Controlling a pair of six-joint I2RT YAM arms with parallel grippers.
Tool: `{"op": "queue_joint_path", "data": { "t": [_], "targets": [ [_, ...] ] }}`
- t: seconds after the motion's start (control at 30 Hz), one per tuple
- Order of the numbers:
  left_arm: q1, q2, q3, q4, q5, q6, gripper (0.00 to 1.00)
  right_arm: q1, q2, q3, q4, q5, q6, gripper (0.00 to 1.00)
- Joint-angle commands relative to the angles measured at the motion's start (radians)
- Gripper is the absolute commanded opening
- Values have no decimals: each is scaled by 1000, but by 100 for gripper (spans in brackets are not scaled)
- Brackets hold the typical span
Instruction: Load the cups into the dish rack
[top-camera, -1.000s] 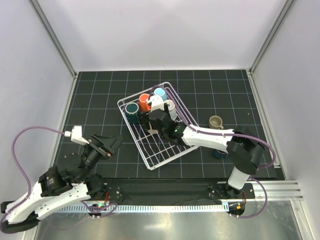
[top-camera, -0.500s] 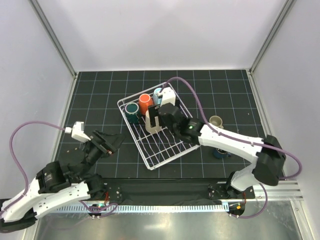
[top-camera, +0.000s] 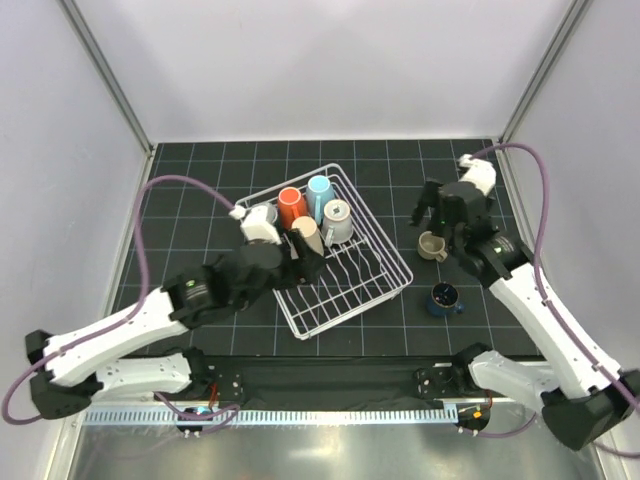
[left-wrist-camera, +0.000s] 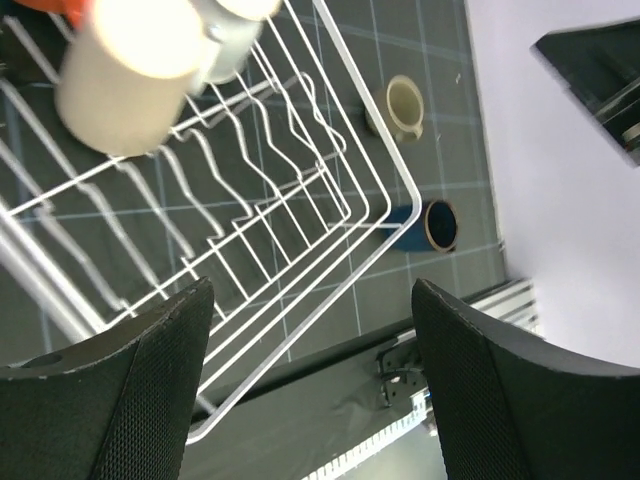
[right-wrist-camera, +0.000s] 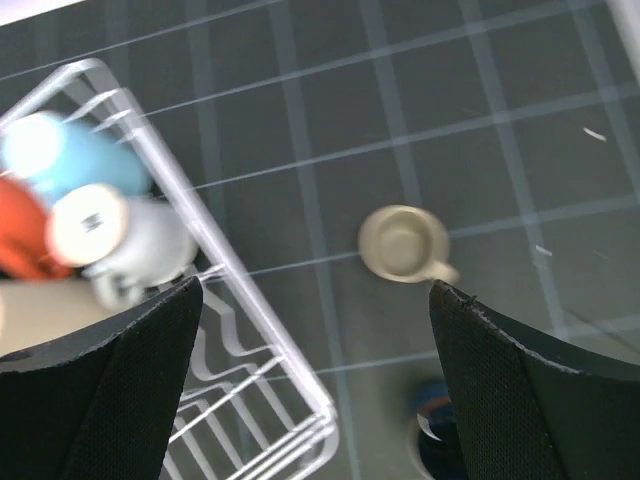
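Observation:
The white wire dish rack (top-camera: 355, 306) stands mid-mat. It holds an orange cup (top-camera: 291, 205), a light blue cup (top-camera: 320, 190), a grey-white cup (top-camera: 337, 220) and a beige tumbler (top-camera: 305, 235). My left gripper (top-camera: 303, 258) hovers open and empty over the rack (left-wrist-camera: 289, 339), just near of the tumbler (left-wrist-camera: 130, 80). An olive-beige cup (top-camera: 432, 245) and a navy cup (top-camera: 445, 298) stand on the mat right of the rack. My right gripper (top-camera: 438, 222) hangs open above the olive cup (right-wrist-camera: 405, 243), holding nothing. The left wrist hides the rack's far left corner.
White enclosure walls close in the black gridded mat (top-camera: 200, 190) on three sides. A metal rail (top-camera: 550, 372) runs along the near edge by the arm bases. Purple cables (top-camera: 180, 182) loop above each arm. The rack's rim (right-wrist-camera: 256, 321) lies left of the olive cup.
My right arm has pulled out of the rack and swung right over the olive cup, leaving the beige tumbler in the rack. My left arm has swung from the left of the mat over the rack.

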Motion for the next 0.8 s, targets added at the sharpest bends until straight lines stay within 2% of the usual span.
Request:
{"op": "queue_joint_path", "data": {
  "t": [0.0, 0.13, 0.17, 0.27, 0.37, 0.4, 0.5, 0.6, 0.63, 0.77],
  "targets": [
    [0, 174, 114, 79, 83, 64, 77, -191, -30, -9, -136, -74, -13, 93],
    [-1, 360, 234, 91, 159, 65, 75, -400, 4, -41, -162, -241, -53, 93],
    [-5, 402, 287, 94, 166, 64, 75, -431, 2, -55, -153, -315, -56, 92],
    [-34, 546, 372, 77, 137, 50, 73, -498, -31, -101, -131, -396, -58, 92],
    [-80, 702, 519, -1, 83, 35, 73, -523, -73, -103, -139, -386, -41, 92],
    [-95, 788, 621, -39, 60, 27, 73, -523, -79, -84, -153, -353, -35, 93],
    [-136, 903, 805, -149, 3, -4, 73, -551, -70, -25, -215, -286, -18, 93],
    [-161, 1043, 931, -231, -3, -25, 72, -571, -67, 8, -234, -266, -15, 93],
    [-169, 1112, 1011, -249, -2, -28, 68, -578, -68, 16, -239, -247, -15, 93],
    [-201, 1234, 1152, -291, 1, -42, 64, -624, -56, 60, -257, -228, -45, 93]
  ]
}}
